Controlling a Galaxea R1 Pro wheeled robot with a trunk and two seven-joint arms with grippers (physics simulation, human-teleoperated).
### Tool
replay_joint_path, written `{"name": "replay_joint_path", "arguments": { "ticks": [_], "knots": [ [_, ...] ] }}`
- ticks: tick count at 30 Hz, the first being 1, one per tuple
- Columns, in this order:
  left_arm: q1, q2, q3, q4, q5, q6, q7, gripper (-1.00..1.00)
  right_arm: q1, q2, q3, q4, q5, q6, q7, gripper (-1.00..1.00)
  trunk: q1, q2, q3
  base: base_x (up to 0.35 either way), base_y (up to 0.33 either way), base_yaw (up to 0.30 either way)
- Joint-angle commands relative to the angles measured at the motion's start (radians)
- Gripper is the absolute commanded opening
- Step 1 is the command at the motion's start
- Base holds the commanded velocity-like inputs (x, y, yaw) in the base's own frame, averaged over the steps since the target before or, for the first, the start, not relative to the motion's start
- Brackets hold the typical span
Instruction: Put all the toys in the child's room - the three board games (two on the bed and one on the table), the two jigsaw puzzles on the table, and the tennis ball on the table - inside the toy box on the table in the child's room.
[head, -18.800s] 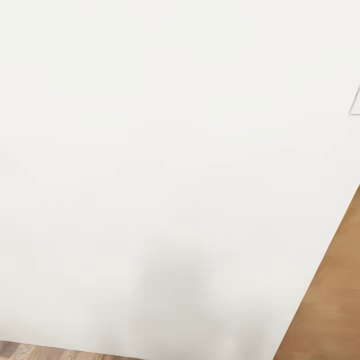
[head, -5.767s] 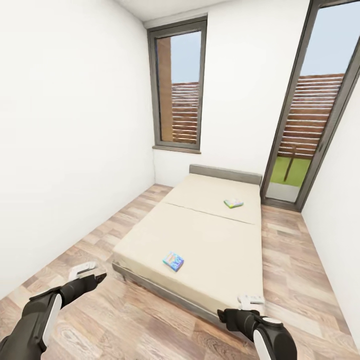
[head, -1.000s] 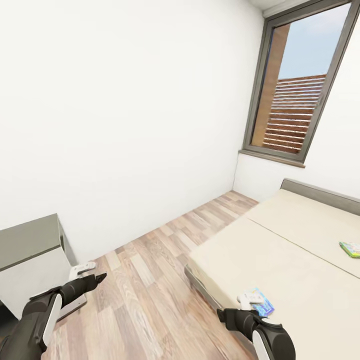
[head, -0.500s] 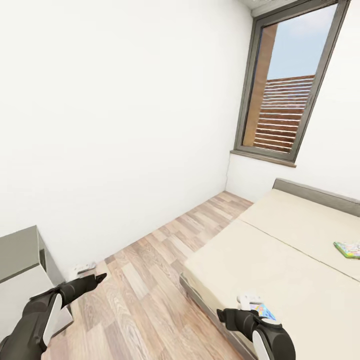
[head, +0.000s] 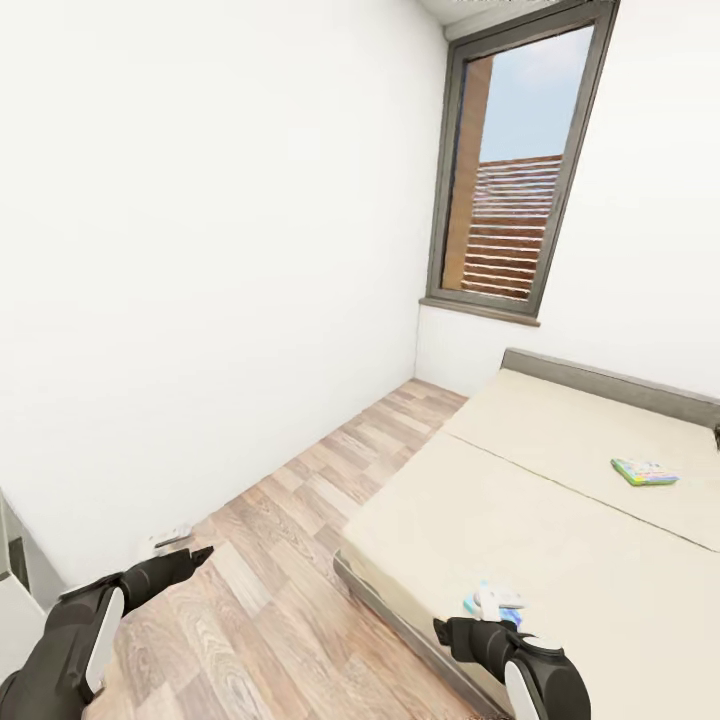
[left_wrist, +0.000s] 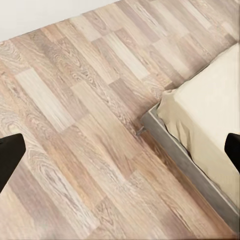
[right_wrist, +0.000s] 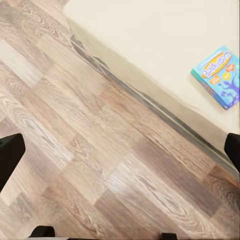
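The bed (head: 560, 520) with its beige cover fills the right of the head view. One board game (head: 645, 471), pale with a green edge, lies near the headboard. A blue board game (right_wrist: 219, 76) lies close to the bed's near edge, partly hidden behind my right gripper (head: 500, 599). That gripper hovers open over the bed's edge. My left gripper (head: 168, 541) is open above the wood floor, left of the bed (left_wrist: 210, 115). The toy box, jigsaw puzzles and tennis ball are out of view.
A sliver of the table's side unit (head: 12, 610) shows at the far left edge. A white wall runs along the left. A tall grey-framed window (head: 505, 170) stands behind the bed. Wood-plank floor (head: 300, 540) lies between wall and bed.
The camera has swung right: the grey side unit has slid almost out at the left and more of the bed shows. Both arms keep the same pose.
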Motion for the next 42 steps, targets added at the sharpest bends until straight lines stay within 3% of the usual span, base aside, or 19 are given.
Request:
{"name": "replay_joint_path", "arguments": {
  "ticks": [1,42],
  "knots": [
    [-0.001,0.000,0.002,-0.001,0.001,0.007,-0.005,1.00,-0.001,0.000,0.000,-0.001,-0.009,0.004,-0.005,1.00,0.001,-0.002,-0.002,0.002,0.101,-0.279],
    [-0.001,0.001,0.002,-0.001,0.001,0.007,-0.005,1.00,-0.001,0.000,-0.007,0.001,-0.008,0.004,-0.005,1.00,0.001,-0.002,-0.002,0.000,0.036,-0.279]
  ]
}}
